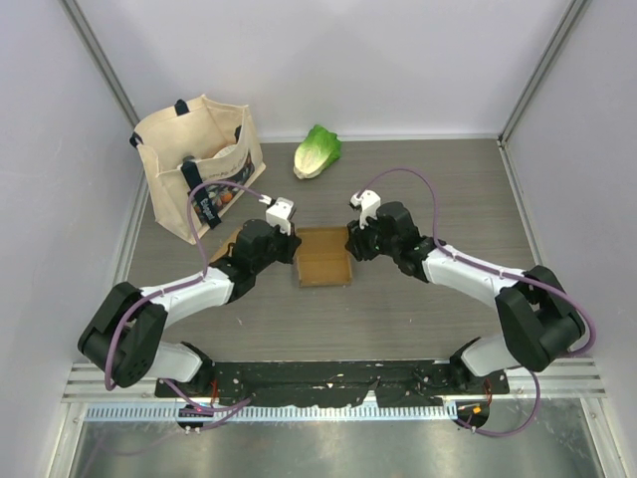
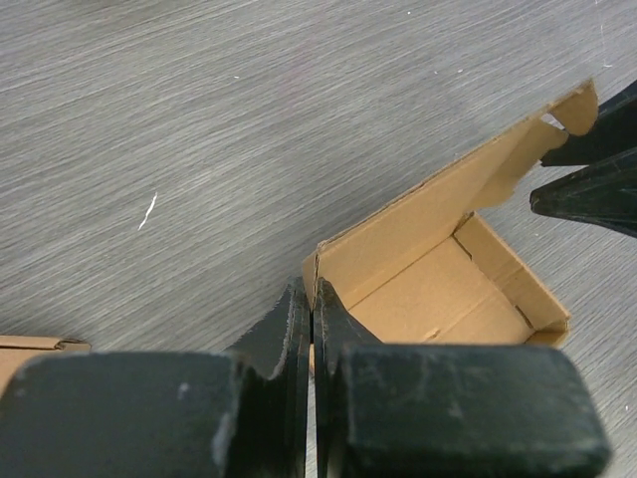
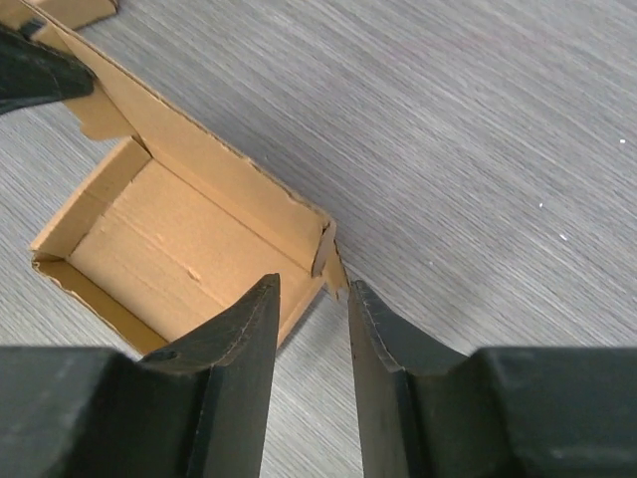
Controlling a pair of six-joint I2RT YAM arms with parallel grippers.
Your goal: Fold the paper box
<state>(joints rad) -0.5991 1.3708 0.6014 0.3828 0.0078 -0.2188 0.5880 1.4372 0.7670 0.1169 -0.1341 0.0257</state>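
Note:
The paper box (image 1: 323, 258) is a brown cardboard tray, open side up, in the middle of the table between both grippers. My left gripper (image 1: 293, 248) is at its left side. In the left wrist view my left gripper (image 2: 314, 302) is shut on the corner of the box's (image 2: 434, 286) wall. My right gripper (image 1: 350, 242) is at the box's right side. In the right wrist view my right gripper (image 3: 312, 290) is open, its tips on either side of the box's (image 3: 179, 239) near corner flap, not gripping it.
A cream tote bag (image 1: 197, 165) with items inside stands at the back left. A green lettuce (image 1: 317, 151) lies at the back centre. A loose piece of cardboard (image 2: 30, 351) lies left of my left gripper.

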